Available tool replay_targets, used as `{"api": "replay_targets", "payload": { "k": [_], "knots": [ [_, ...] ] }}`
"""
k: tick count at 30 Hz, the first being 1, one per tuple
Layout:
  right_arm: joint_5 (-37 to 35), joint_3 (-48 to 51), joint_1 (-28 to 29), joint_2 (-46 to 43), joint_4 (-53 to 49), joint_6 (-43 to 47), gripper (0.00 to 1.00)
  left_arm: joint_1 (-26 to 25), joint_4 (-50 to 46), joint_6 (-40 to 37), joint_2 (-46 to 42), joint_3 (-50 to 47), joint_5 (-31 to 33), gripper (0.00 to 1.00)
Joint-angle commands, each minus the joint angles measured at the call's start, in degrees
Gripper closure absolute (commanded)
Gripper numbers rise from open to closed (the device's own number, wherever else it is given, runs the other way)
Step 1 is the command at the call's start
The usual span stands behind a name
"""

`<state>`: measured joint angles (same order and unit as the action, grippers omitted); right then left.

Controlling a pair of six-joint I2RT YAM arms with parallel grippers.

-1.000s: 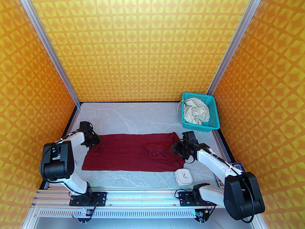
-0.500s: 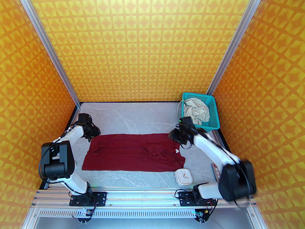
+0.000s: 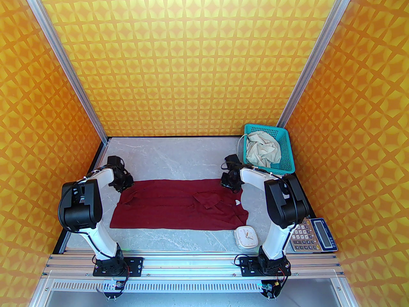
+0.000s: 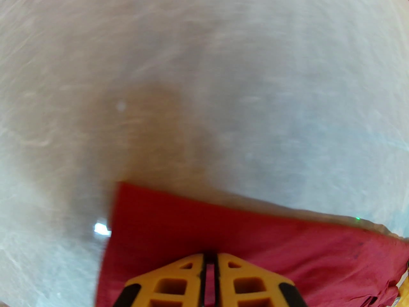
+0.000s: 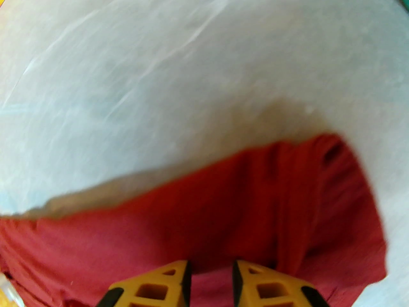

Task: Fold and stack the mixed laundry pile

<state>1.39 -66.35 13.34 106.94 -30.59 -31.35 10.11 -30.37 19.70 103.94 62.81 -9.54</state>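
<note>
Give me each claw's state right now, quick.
Left claw: closed, pinching the maroon shirt at its far left corner.
Right claw: open, poised over the shirt's far right corner.

Both arms outstretched; left claw (image 4: 209, 259) nearly closed, right claw (image 5: 211, 265) slightly apart.

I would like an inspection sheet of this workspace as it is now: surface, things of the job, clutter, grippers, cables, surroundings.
Surface: grey marbled table, no spill seen.
Job's things: maroon shirt spread mid-table, wrinkled near its centre; cream shorts crumpled inside the teal basket, drawstring over the rim.
Clutter: white clock near the shirt's near right corner; calculator at the near right.
Grippers: left gripper fingers closed on the shirt's far left corner; right gripper at the far right corner, fingers slightly apart, grip uncertain.
Cables: black wires at the arm bases, away from cloth.
Surroundings: orange patterned walls.
</note>
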Motion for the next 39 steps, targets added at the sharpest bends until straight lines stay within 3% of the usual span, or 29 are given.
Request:
{"api": "replay_targets", "payload": {
  "k": [1, 11, 14, 19, 27, 32, 39],
  "knots": [
    [-4.8, -1.6, -1.6, 2.3, -1.8, 1.7, 0.71, 1.7, 0.6, 0.3, -0.2, -0.3, 0.8, 0.88],
    [-3.8, -7.4, -2.2, 4.7, -4.3, 3.9, 0.66, 3.6, -1.2, -0.4, 4.0, 5.1, 0.8, 0.89],
    [-3.3, -7.2, -2.1, 1.5, -5.0, 4.0, 0.63, 4.0, -1.7, -0.3, 2.1, 6.2, 0.9, 0.88],
    [-3.0, -4.7, -1.2, -7.4, -6.5, 3.2, 0.60, 3.4, -4.4, -1.2, -3.4, 8.8, 1.4, 0.79],
    [-0.1, 5.8, 9.3, -17.5, -4.8, -4.1, 0.60, -7.9, -4.7, -1.3, -8.4, 3.6, 1.0, 0.82],
    [0.5, 6.6, 14.9, -14.9, -4.4, -7.8, 0.60, -8.4, -2.7, -0.6, -5.0, 1.3, 0.1, 0.86],
    [0.6, 2.5, 15.5, -3.2, 0.6, -10.9, 0.62, -8.3, 0.3, 2.5, -1.8, -4.3, -1.1, 0.90]
  ]
}}
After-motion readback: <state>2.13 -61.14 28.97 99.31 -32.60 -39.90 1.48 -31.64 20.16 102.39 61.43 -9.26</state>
